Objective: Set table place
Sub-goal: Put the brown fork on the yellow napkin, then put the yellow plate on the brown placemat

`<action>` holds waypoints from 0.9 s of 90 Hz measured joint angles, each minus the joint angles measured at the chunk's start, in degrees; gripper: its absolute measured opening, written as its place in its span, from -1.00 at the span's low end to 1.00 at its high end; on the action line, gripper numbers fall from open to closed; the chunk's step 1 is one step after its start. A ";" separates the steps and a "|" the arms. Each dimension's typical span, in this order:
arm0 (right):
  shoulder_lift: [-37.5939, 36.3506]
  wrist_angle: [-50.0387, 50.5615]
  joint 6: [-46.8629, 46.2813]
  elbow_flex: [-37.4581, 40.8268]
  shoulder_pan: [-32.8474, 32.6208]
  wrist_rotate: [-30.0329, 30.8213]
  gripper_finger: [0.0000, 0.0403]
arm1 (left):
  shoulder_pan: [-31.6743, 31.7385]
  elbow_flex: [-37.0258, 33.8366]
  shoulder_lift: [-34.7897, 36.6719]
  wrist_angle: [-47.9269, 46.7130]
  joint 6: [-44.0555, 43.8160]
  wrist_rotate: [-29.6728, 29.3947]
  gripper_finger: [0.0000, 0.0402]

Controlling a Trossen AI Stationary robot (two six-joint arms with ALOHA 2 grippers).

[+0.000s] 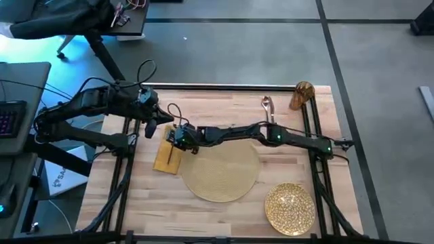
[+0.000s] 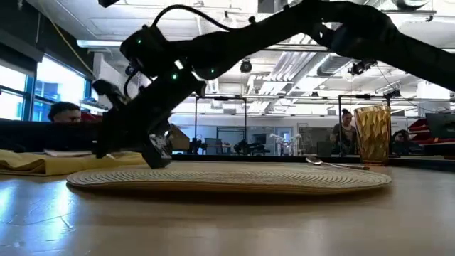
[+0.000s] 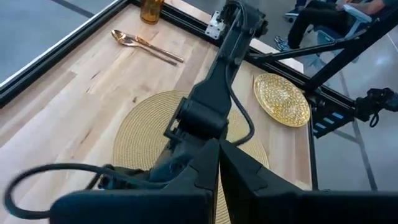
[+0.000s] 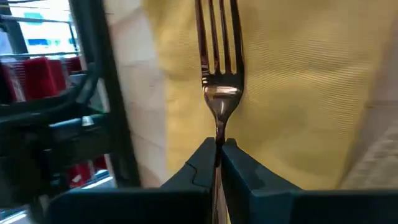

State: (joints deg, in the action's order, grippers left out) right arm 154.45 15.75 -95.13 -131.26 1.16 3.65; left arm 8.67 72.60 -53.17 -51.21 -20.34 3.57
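Your fork (image 4: 219, 74) is pinched by its handle between the closed fingers of the right gripper (image 4: 217, 152), tines pointing away over the mustard napkin (image 4: 292, 93), which lies on the table (image 1: 224, 102) just off the placemat's (image 1: 220, 173) left edge. You hold the fork by the handle end so the tines can be laid along the cloth; it looks low over the napkin, though you cannot tell whether it touches it. In the high view the right arm reaches across the placemat to get there, with its gripper (image 1: 178, 137) over the napkin's (image 1: 166, 159) upper end. The rest of the place is only partly gathered: the gold plate (image 1: 290, 208) sits off the mat near the front right corner, the spoon (image 1: 267, 107) lies on bare wood beyond the mat, and the amber glass (image 1: 302, 95) stands at the far right edge, all apart from one another. Your left gripper (image 1: 150, 129) hangs just beside the right one near the table's left edge, its fingers (image 3: 186, 180) drawn together on nothing, seemingly kept clear so the fork has room. Judging by this, you are partway through placing the fork, with plate, spoon and glass not yet arranged.
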 joint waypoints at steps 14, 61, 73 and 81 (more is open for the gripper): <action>-0.04 0.18 0.10 0.09 -0.10 0.36 -0.96 | 0.00 -0.02 -0.02 -0.01 0.00 0.00 -1.00; -1.55 1.68 16.07 -1.16 1.08 -9.34 0.18 | -0.06 -0.02 -0.02 -0.01 -2.07 0.72 -1.00; -6.27 11.58 25.26 -1.44 2.30 -11.40 0.26 | -0.09 -0.02 -0.02 0.08 -2.10 0.72 -1.00; -10.32 20.99 33.41 -1.44 3.17 -11.30 0.25 | -0.09 -0.02 -0.02 0.10 -2.12 0.72 -1.00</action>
State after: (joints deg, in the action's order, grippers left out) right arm 144.13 36.75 -61.72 -132.70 4.33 -7.64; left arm 8.58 72.58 -53.19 -51.11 -22.46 4.29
